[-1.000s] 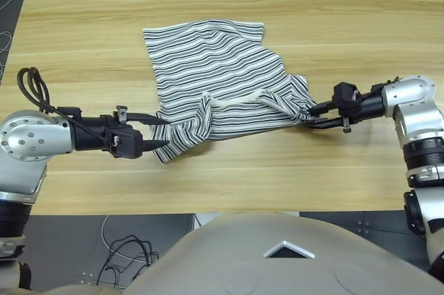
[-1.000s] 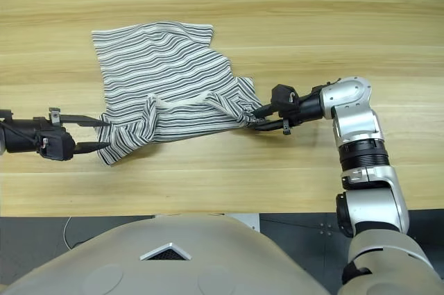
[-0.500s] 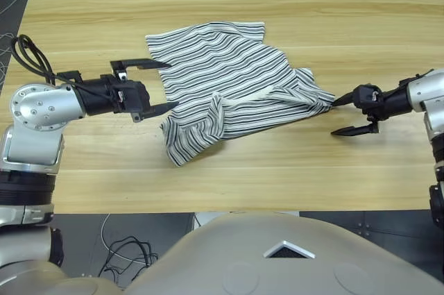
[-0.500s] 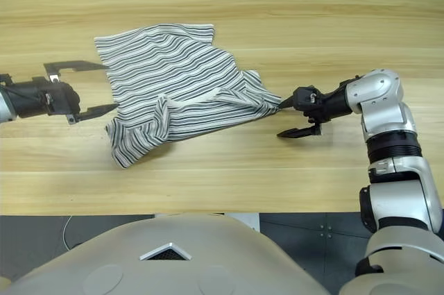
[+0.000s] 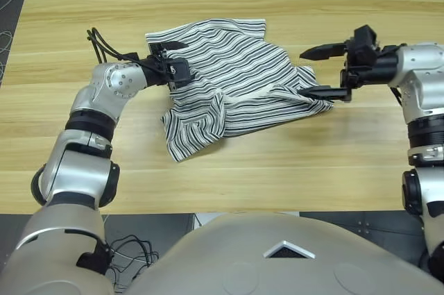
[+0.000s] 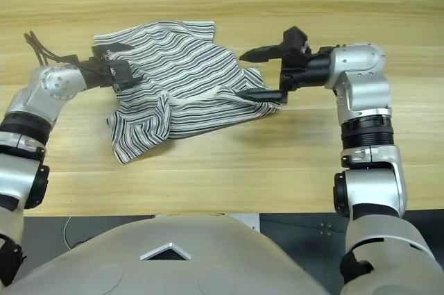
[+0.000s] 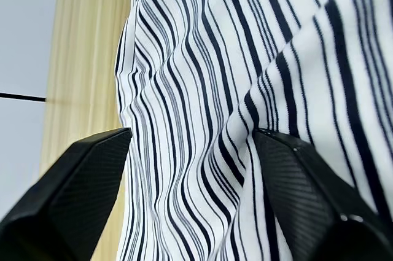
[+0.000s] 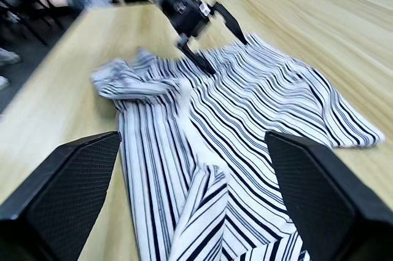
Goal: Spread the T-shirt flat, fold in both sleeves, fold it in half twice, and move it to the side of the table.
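The black-and-white striped T-shirt [image 5: 229, 87] lies rumpled in the middle of the wooden table, its near-left part bunched into a fold [image 5: 191, 132]. My left gripper [image 5: 172, 62] is open at the shirt's far-left edge, and striped cloth [image 7: 202, 58] lies between its fingers [image 7: 80, 181]. My right gripper [image 5: 318, 71] is open at the shirt's right edge. Its lower finger [image 5: 320, 91] rests by the cloth and its upper one is raised. From the right wrist, the shirt [image 8: 245, 107] stretches ahead toward the left gripper [image 8: 212, 40].
Bare light wood of the table [image 5: 277, 184] surrounds the shirt on all sides. The table's front edge [image 5: 208, 212] runs just before me. Dark floor with cables [image 5: 10, 24] lies past the left edge.
My right gripper let go of the shirt's right corner, opened wide and rose toward the far side. My left gripper swung from the near-left fold up to the far-left edge.
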